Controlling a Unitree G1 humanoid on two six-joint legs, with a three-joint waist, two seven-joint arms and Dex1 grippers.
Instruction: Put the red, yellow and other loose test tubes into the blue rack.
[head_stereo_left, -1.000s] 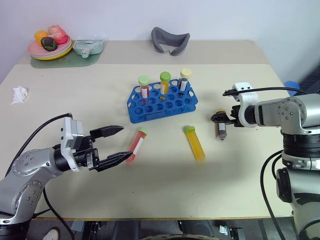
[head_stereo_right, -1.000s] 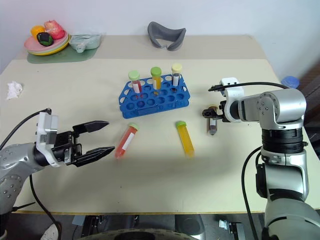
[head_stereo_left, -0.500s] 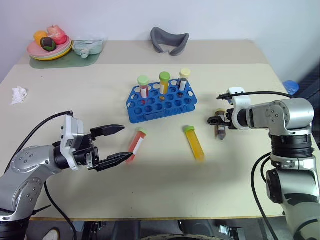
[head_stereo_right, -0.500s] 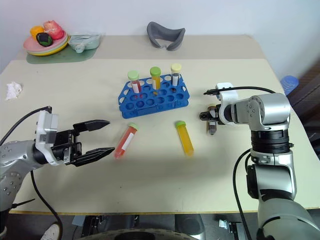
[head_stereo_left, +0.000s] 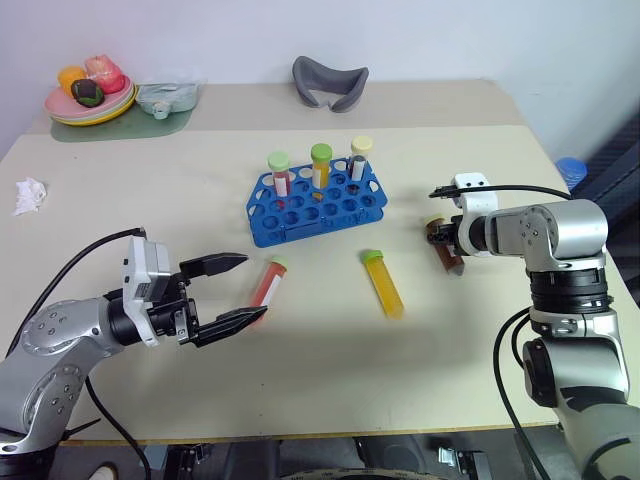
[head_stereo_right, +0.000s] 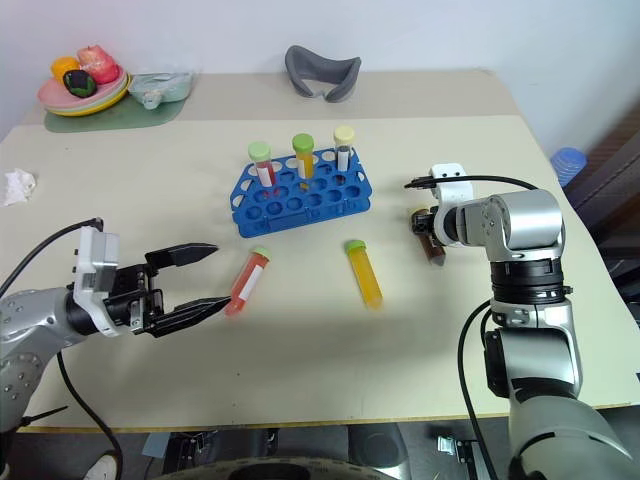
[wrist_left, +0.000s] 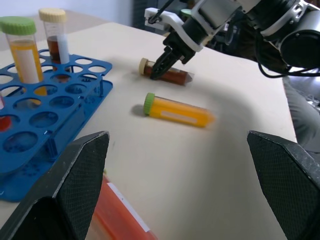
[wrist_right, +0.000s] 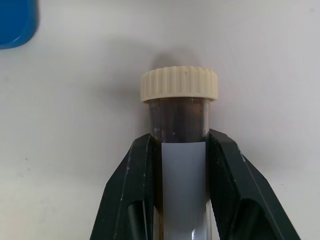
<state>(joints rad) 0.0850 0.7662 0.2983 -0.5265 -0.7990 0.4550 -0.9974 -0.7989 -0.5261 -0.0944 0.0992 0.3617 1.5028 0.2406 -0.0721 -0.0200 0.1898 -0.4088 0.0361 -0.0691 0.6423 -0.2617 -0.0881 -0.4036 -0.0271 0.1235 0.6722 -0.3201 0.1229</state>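
The blue rack (head_stereo_left: 316, 203) stands mid-table with three capped tubes upright in its back row. A red tube (head_stereo_left: 267, 283) with a green cap lies in front of the rack. The yellow tube (head_stereo_left: 383, 284) lies to its right. Further right lies a brown tube (head_stereo_left: 447, 248) with a cream cap, flat on the table. My right gripper (head_stereo_left: 443, 237) is shut on it, and its fingers (wrist_right: 137, 185) clamp the labelled body just below the cap (wrist_right: 180, 84). My left gripper (head_stereo_left: 225, 290) hovers open beside the red tube, touching nothing.
A plate of toy fruit (head_stereo_left: 62, 109) and a green mat sit at the far left corner. A grey curved object (head_stereo_left: 330, 80) lies at the back. Crumpled paper (head_stereo_left: 30, 195) lies at the left edge. The table's right edge runs close behind my right arm.
My right gripper has shut on the brown tube, which now lies at a slightly different angle. The left gripper has stayed where it was, still open.
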